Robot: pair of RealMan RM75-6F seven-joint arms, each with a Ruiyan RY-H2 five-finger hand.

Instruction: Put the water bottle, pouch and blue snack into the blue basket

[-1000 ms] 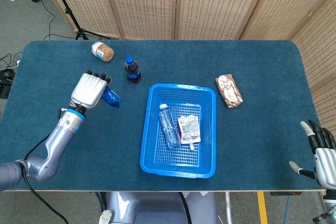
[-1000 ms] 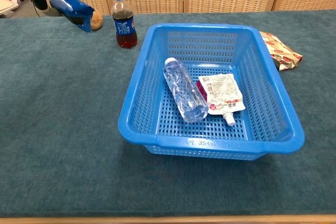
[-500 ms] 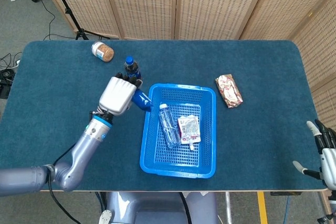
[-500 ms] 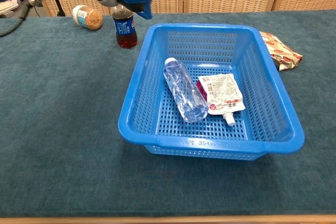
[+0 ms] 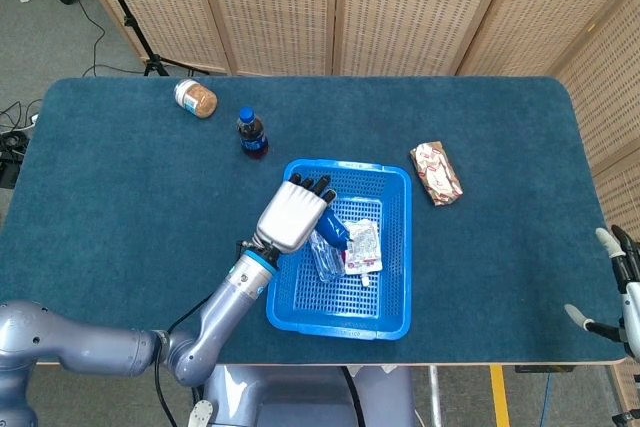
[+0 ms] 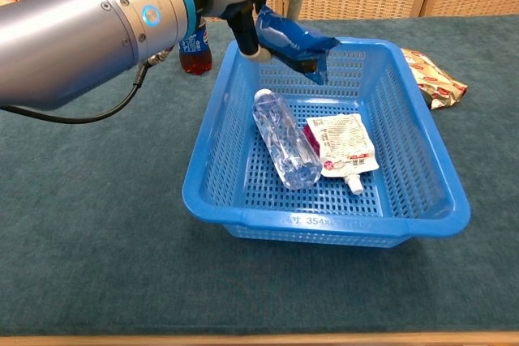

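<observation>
— Your left hand (image 5: 292, 215) — what's it doing?
— It grips the blue snack (image 6: 293, 41) in the air above the basket (image 6: 212, 147), over its far-left part.
— And the basket's contents?
— The bottle (image 6: 285, 138) lies along the left half, the pouch (image 6: 341, 143) just beside it on the right.
— Your right hand (image 5: 624, 282)?
— At the table's (image 5: 130, 177) near right corner, off the edge, holding nothing; fingers look apart, though it's partly cut off.
— Anything else?
— A cola bottle (image 5: 251, 133) and jar (image 5: 195, 98) toward the far left, a red-white packet (image 5: 436, 172) right of the basket.
</observation>
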